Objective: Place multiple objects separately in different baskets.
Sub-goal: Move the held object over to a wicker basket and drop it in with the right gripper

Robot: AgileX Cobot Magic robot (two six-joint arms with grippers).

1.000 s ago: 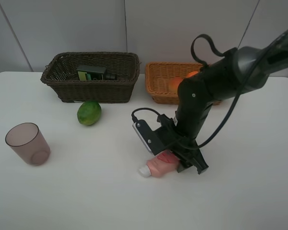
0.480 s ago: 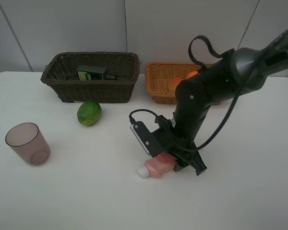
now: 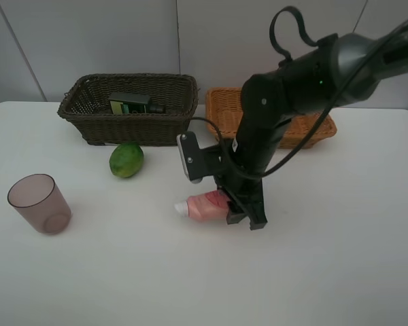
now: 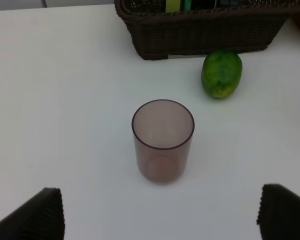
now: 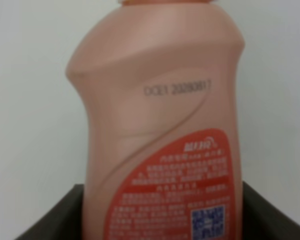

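My right gripper (image 3: 232, 208) is shut on the base end of the pink white-capped bottle (image 3: 202, 206), which lies sideways near the table's middle with its cap pointing left. The right wrist view is filled by this bottle (image 5: 160, 135), with the dark fingers (image 5: 275, 212) at its sides. The purple-brown cup (image 3: 39, 204) stands upright at the left, and the green lime (image 3: 126, 159) lies in front of the dark brown basket (image 3: 88, 115). A black pump bottle (image 3: 132, 104) lies in that basket. My left gripper (image 4: 160, 220) is open, short of the cup (image 4: 163, 140).
The light orange-tan basket (image 3: 221, 112) stands at the back right, largely hidden by the right arm. The left wrist view also shows the lime (image 4: 221, 73) and the dark basket's wall (image 4: 205, 32) beyond the cup. A wall stands close behind both baskets.
The right gripper closed on the pink bottle and carried it left and toward the baskets. The arm has swung up in front of the light basket. The left side is unchanged.
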